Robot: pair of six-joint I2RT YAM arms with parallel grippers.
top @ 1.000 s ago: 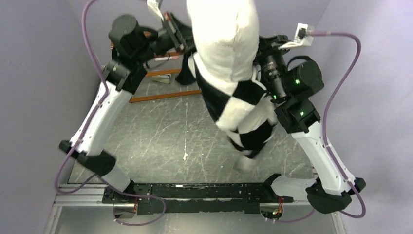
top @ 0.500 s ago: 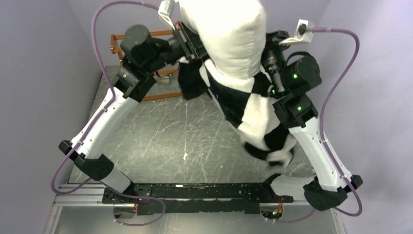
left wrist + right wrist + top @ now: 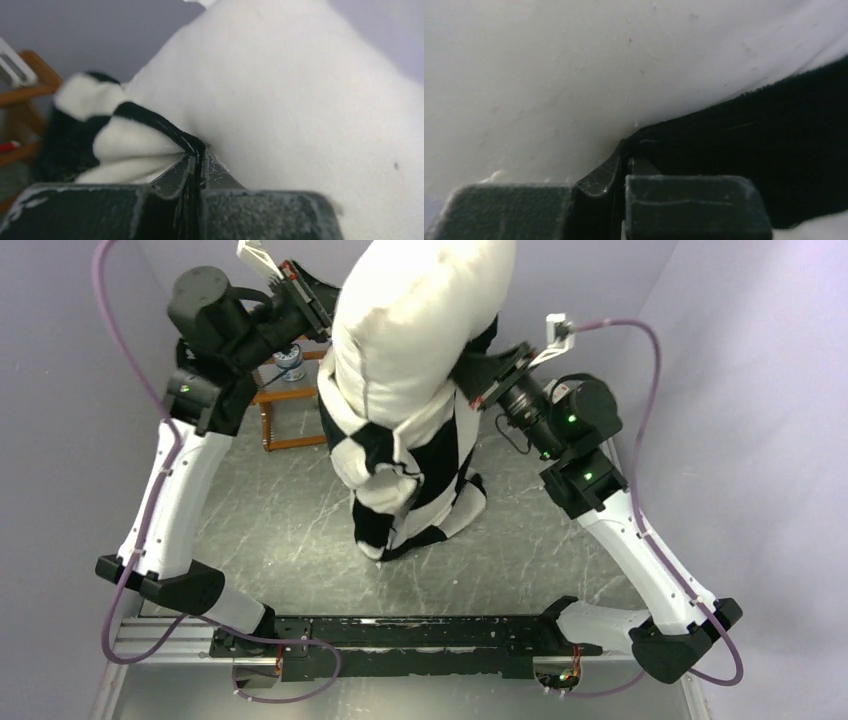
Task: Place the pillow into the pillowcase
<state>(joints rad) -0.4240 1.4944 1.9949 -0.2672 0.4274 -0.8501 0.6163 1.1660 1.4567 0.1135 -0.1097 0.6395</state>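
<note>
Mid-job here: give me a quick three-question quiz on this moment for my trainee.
1. True or false: the top of the pillow sticks out of the pillowcase.
2. What is the left gripper pinching? A) pillow only B) the pillowcase rim C) nothing
3. Fill in: the right gripper is shut on a ___ patch of pillowcase.
Key: 1 true; 2 B; 3 black.

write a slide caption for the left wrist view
Left gripper shut on the checkered pillowcase edge, the white pillow bulging right behind it.
</note>
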